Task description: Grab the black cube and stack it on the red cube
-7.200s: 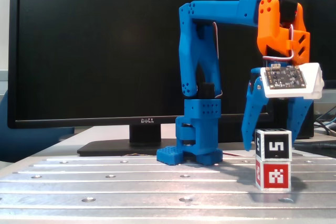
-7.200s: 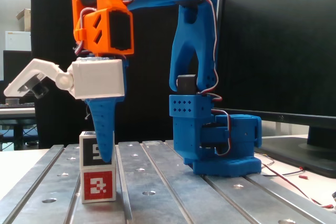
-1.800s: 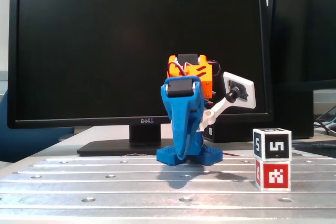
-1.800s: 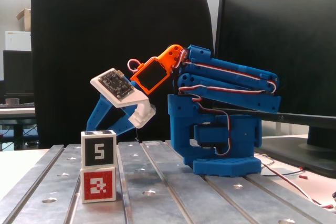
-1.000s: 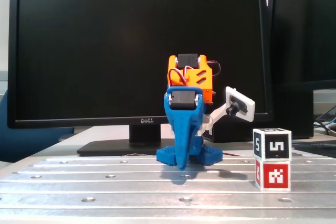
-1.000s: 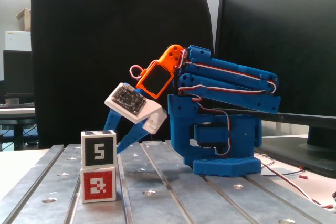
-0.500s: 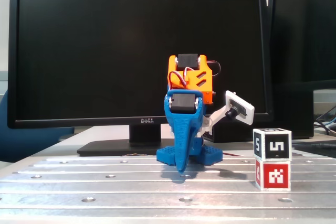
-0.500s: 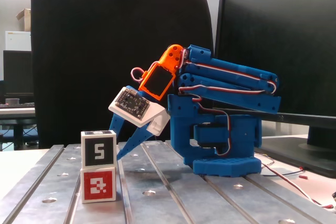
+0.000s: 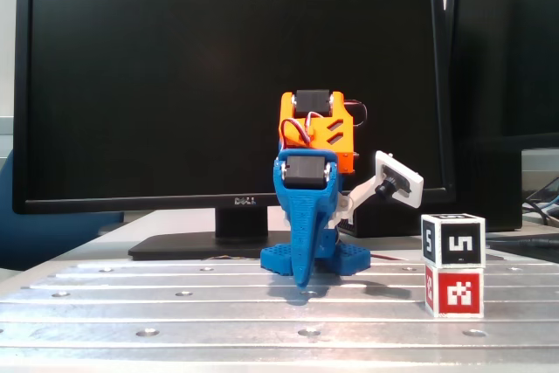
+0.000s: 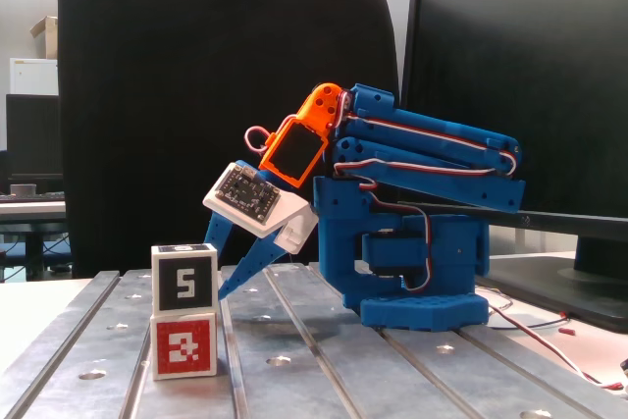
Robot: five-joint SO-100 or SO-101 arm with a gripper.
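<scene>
**Black cube stacked on red cube, arm folded**

The black cube (image 9: 452,239) (image 10: 183,278), marked with a white "5", sat squarely on the red cube (image 9: 453,292) (image 10: 184,345) on the slotted metal table (image 9: 175,303). The folded blue arm left most of its gripper (image 10: 228,288) in view; its fingers pointed down, apart from the cubes, holding nothing, gap unreadable. The monitor (image 9: 131,85) read "Dell".

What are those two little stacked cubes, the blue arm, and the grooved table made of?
The black cube and red cube have matte faces with printed markers; their material is unclear. The arm looks like matte 3D-printed plastic. The table looks like brushed aluminium, with a dull sheen, slots and holes.
</scene>
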